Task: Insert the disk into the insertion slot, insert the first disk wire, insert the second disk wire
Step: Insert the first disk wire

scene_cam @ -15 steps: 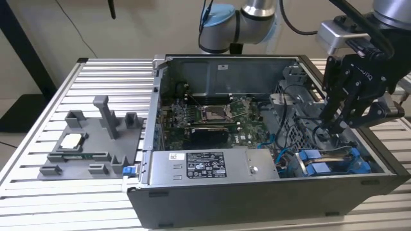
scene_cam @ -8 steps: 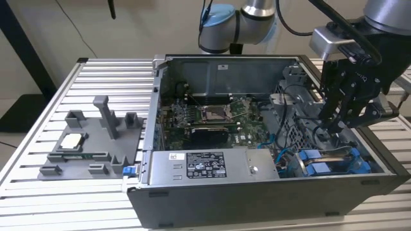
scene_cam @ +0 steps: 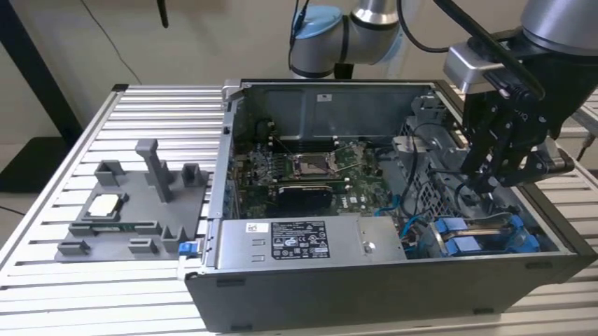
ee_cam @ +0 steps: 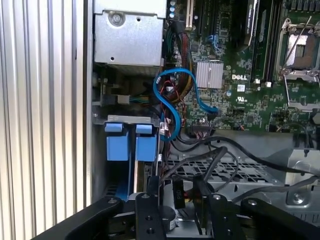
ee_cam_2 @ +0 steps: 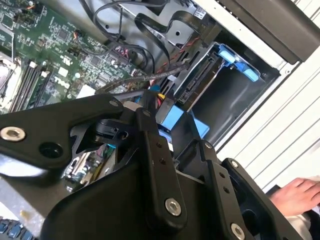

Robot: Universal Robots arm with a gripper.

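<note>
Hovering | gripper (scene_cam: 491, 187) beside disk (scene_cam: 486, 238) | disk partly hidden behind case wall (scene_cam: 449, 276)

I'm getting soft, even light in the exterior view, with no hard shadows. The slatted table (scene_cam: 140, 105) reads bright and the inside of the computer case (scene_cam: 374, 301) sinks darker. In the first wrist view the heatsink (ee_cam: 209, 75) glints pale and the gripper (ee_cam: 176, 192) sits almost black.
</note>
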